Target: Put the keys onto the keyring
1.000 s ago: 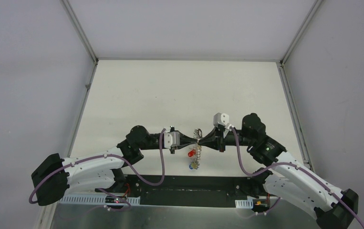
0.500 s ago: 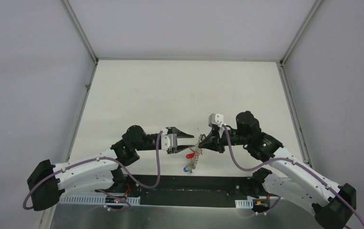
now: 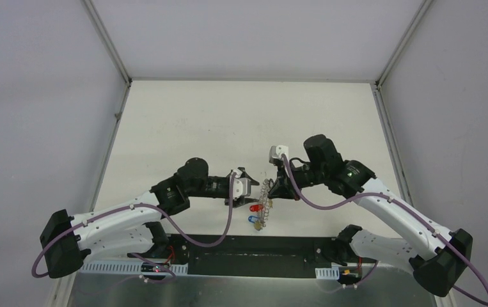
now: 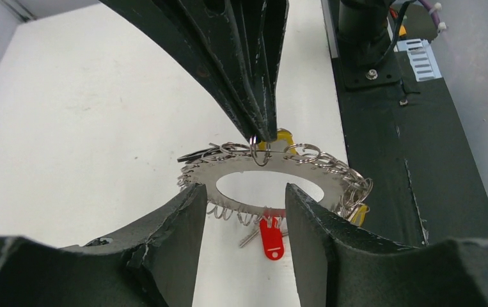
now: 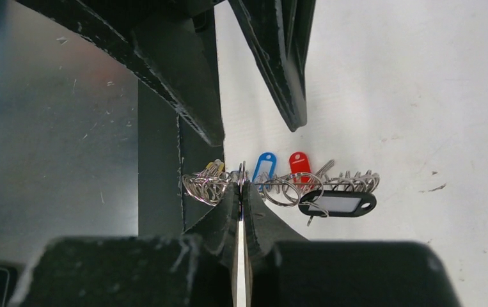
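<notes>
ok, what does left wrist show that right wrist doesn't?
Left wrist only: the keyring face-on, its hollow centre visible. Right wrist only: a blue key and the black tag's white label. Both: the red key, the right gripper shut on the keyring's coils, the left gripper open.

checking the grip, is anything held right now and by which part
The right gripper pinches the keyring by a small wire loop on its rim. The left gripper is open, holding nothing.
</notes>
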### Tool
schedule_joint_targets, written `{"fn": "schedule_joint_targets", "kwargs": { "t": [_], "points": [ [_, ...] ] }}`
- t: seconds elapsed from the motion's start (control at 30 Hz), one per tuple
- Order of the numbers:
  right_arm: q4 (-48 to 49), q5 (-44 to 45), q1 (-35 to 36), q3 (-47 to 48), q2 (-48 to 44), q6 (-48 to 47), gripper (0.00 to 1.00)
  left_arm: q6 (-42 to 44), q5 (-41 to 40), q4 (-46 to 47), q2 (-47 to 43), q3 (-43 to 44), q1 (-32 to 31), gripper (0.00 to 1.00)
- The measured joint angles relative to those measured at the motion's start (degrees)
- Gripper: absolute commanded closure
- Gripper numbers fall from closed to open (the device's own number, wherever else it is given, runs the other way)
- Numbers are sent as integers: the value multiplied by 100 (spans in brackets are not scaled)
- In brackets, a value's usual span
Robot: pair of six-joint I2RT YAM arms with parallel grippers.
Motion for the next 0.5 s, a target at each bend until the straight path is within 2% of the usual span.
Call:
{"fn": "schedule_joint_targets", "kwargs": {
  "t": [0.27,0.5],
  "points": [
    [-330,-63,0,9,55,-22,100,-48,256,-210,752,369,0,61],
    [-376,-66,0,20,120,-17,100,-175,603,-153,925,487,0,68]
  ]
}}
